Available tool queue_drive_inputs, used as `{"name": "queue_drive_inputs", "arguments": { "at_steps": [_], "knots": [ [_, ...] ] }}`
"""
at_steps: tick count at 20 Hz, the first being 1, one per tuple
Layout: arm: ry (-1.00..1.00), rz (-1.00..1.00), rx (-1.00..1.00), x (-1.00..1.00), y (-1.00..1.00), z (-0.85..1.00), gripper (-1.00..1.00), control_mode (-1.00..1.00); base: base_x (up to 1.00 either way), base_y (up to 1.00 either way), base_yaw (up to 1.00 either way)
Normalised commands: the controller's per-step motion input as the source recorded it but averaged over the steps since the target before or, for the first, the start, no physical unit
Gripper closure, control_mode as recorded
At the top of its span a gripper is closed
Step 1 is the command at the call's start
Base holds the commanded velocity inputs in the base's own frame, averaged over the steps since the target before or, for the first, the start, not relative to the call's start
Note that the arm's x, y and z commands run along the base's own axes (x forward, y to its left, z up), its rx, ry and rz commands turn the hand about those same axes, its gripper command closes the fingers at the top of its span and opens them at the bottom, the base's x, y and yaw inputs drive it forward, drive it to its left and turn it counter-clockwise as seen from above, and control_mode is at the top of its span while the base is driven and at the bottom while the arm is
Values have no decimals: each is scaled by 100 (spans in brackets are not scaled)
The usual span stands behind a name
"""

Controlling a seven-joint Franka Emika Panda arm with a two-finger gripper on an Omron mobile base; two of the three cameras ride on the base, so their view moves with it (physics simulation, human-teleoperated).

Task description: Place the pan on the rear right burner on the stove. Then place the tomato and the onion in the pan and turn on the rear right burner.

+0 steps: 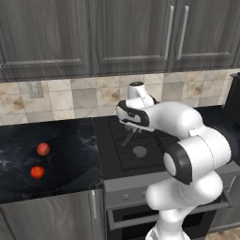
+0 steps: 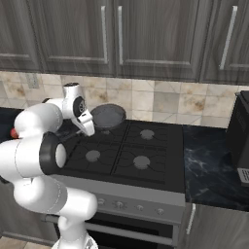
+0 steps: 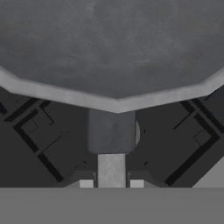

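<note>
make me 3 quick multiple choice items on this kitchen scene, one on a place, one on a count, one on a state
1. Where do the tomato and onion lie?
A. in the pan
B. on the counter left of the stove
C. on a front burner

2. How many burners has the stove?
A. two
B. four
C. six

3. What is the tool doing?
A. shut on the pan's handle
B. open above the tomato
C. turning a knob

Answers: 1 B, both balls rest on the dark counter. 2 B, four caps show. 3 A, the hand view shows the handle of the pan between the fingertips.
</note>
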Motion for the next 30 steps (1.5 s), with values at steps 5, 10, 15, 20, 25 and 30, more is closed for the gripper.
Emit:
{"name": "queue_drive_inputs", "arguments": {
  "at_steps": [5, 10, 15, 20, 25, 30],
  "knots": [
    [0, -10, 2, 8, -52, 1, 100, -100, 0, 0, 0],
    [0, -9, 3, 18, -50, 0, 100, -100, 0, 0, 0],
    [0, -5, 2, 30, -43, 0, 100, -100, 0, 0, 0],
    [0, -3, 1, 36, -37, 0, 100, -100, 0, 0, 0],
    [0, -1, 0, 39, -29, 0, 100, -100, 0, 0, 0],
    [1, 0, 0, 32, -22, 0, 100, -100, 0, 0, 0]
  ]
}}
